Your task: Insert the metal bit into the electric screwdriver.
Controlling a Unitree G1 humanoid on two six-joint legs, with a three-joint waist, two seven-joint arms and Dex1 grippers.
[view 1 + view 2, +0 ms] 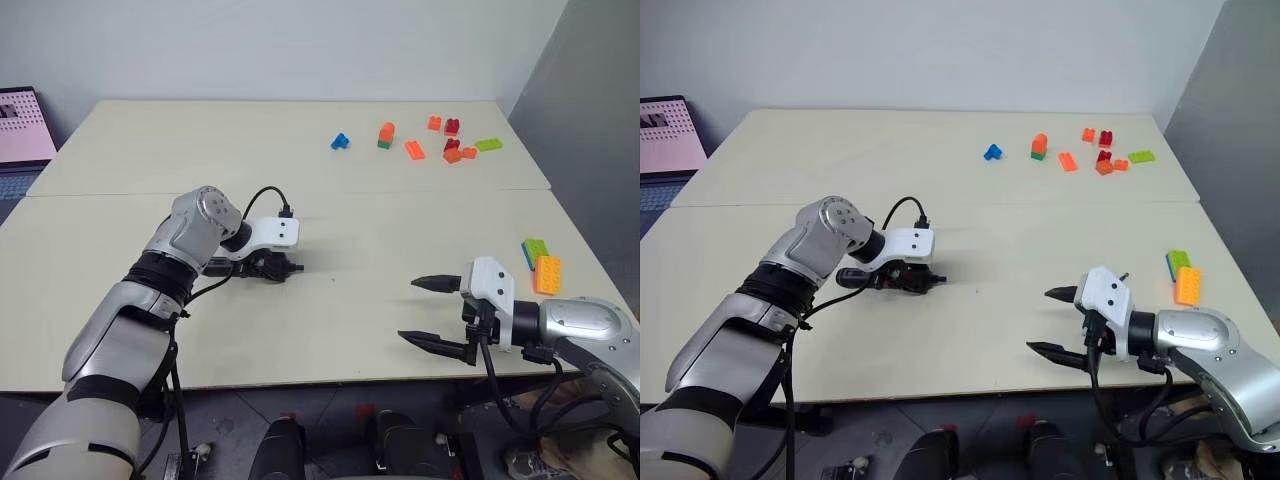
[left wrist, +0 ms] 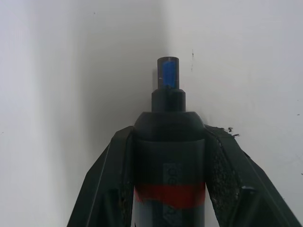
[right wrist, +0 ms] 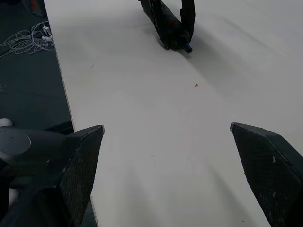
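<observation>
The electric screwdriver, black with a red band and a small blue tip, lies on the cream table left of centre. My left gripper is shut on its body, one black finger on each side, with the tip sticking out past the fingers. In the right wrist view the electric screwdriver shows far across the table from that gripper. My right gripper hovers near the front right edge, open, with nothing between its fingers. The metal bit lies on the table, mostly hidden behind my right gripper.
Several coloured toy bricks lie scattered at the far right of the table. A green and an orange brick sit close to the right edge, behind my right gripper. A laptop screen stands off the far left corner.
</observation>
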